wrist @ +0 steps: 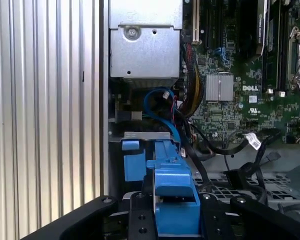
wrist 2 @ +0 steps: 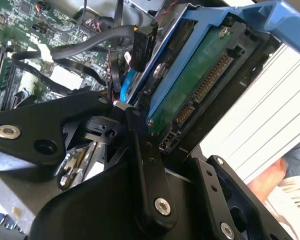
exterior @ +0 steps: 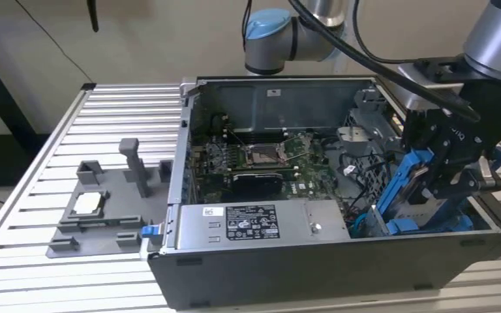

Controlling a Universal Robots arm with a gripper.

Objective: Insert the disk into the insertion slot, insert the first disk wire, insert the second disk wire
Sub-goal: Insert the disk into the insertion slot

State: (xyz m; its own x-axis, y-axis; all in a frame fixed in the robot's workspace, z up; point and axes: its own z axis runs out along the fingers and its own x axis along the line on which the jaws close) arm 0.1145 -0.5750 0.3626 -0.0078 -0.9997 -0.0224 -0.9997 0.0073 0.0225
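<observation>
While the slatted table point(exterior: 128, 111) carries the open case point(exterior: 338, 267), the disk point(exterior: 417, 195) in its blue carrier point(wrist: 172, 200) is held by the gripper point(exterior: 446, 186) over the case's front corner at the exterior view's right, just past the end of the power supply point(exterior: 259, 225). Grip: closed on the carrier; in the first wrist view the blue frame sits pinched between the two black fingers point(wrist: 140, 217). Disk stands steeply tilted, long axis running from its high end down into the case. Low end is at, or just inside, the slot point(exterior: 404, 226); cannot tell which. Not seated flat, so judged partway through the first step. Slot lies straight ahead of the fingers, along the disk's own long axis. Exterior view gives the tilt and the place in the case. Second wrist view gives the disk's green board and its connector row point(wrist 2: 210, 82), bare, nothing plugged in. A black plug point(wrist 2: 140, 47) and a blue wire point(wrist 2: 125, 85) hang loose just beside the carrier's far end. First wrist view shows that blue wire looping between power supply and slot.
</observation>
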